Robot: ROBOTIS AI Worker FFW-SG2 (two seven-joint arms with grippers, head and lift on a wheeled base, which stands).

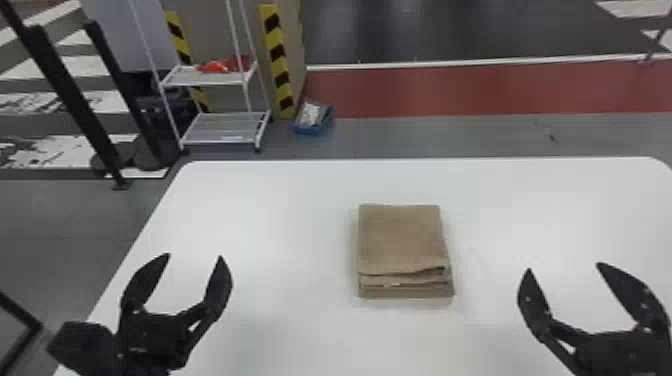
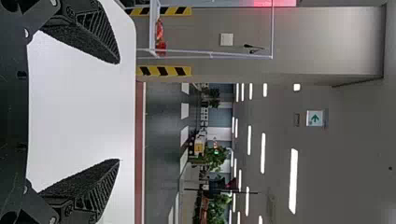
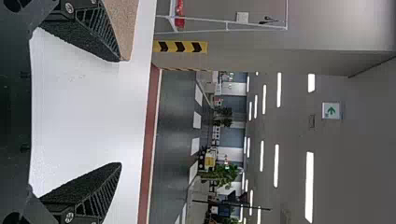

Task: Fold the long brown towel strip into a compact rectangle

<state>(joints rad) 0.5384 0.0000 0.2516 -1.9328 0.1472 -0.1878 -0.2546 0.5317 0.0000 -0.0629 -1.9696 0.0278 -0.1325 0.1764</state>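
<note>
One compact brown cloth towel [image 1: 402,237], layers stacked, on the white table [image 1: 275,200].
Your black two-fingered right gripper [image 1: 564,267] is nearer, the towel to its left; your matching left gripper [image 1: 194,256] stands farther off. Both are spread, empty. Folding appears complete. Beyond, a blue plastic floor bin [image 1: 306,131] holds pale material.

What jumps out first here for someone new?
The brown towel, folded into a stacked rectangle on the white table. Then the two black grippers, both open: left gripper to the towel's left, right gripper to its right. Behind, yellow-and-black striped posts stand out.
</note>
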